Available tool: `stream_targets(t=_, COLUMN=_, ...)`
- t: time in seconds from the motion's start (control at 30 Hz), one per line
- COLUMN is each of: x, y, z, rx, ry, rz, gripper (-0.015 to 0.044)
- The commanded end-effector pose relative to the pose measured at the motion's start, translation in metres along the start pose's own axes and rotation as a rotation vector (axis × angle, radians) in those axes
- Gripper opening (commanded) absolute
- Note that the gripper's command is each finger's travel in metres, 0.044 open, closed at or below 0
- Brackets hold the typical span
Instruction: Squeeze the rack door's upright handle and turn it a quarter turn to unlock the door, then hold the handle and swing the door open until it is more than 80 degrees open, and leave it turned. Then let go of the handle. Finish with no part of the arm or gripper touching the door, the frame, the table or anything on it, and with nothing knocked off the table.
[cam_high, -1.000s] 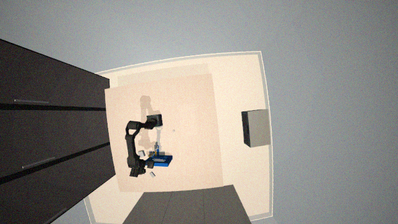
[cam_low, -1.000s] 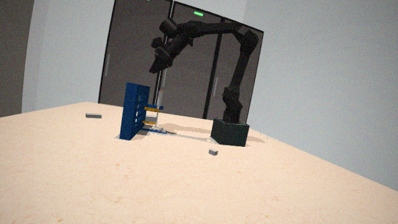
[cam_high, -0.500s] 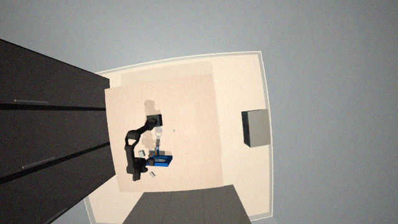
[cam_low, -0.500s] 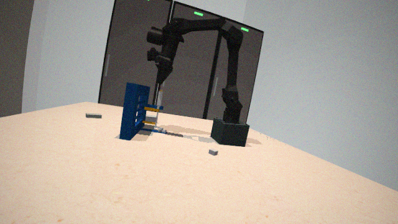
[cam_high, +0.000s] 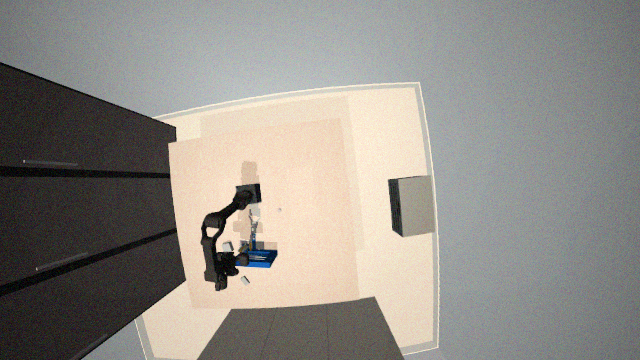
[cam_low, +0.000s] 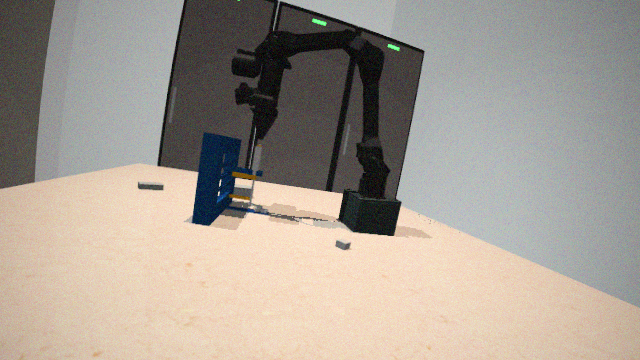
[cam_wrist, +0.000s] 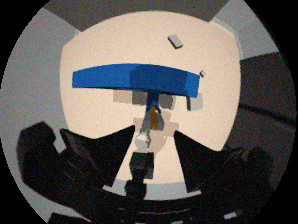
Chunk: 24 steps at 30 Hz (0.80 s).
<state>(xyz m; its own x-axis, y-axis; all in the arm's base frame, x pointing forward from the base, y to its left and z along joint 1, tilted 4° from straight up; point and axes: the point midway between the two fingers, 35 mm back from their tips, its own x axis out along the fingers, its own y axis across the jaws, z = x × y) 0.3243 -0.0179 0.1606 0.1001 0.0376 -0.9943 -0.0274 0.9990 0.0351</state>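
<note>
The blue rack frame (cam_high: 265, 262) (cam_low: 210, 175) (cam_wrist: 110, 76) stands upright on the table. Narrow blue, pale and orange parts (cam_low: 245, 175) (cam_wrist: 154, 118) stick out from it toward the robot's base. The pale upright handle (cam_low: 257, 159) rises beside these parts in the exterior view. My gripper (cam_low: 259, 139) (cam_wrist: 154, 131) is partly open and points down, its tips just above the handle's top. Nothing is held between the fingers. Whether they touch the handle, its exact turn and the door's angle are too small to tell. In the top view the arm hides the fingertips.
The robot base (cam_high: 248, 193) (cam_low: 371, 215) (cam_wrist: 141, 164) stands across from the rack. Small grey blocks lie behind the rack (cam_high: 245, 280) (cam_low: 150, 186) (cam_wrist: 175, 41) and nearer the base (cam_high: 279, 210) (cam_low: 343, 244). A pale box (cam_high: 228, 246) (cam_wrist: 196, 103) is beside the rack.
</note>
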Motion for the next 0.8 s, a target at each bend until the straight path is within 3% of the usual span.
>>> stream_targets(t=0.0, x=0.009, y=0.001, z=0.000, rx=-0.003, ry=0.010, rz=0.006, gripper=0.0289)
stream_targets(t=0.77, x=0.047, y=0.001, z=-0.001, rx=-0.003, ry=0.010, rz=0.006, gripper=0.0289)
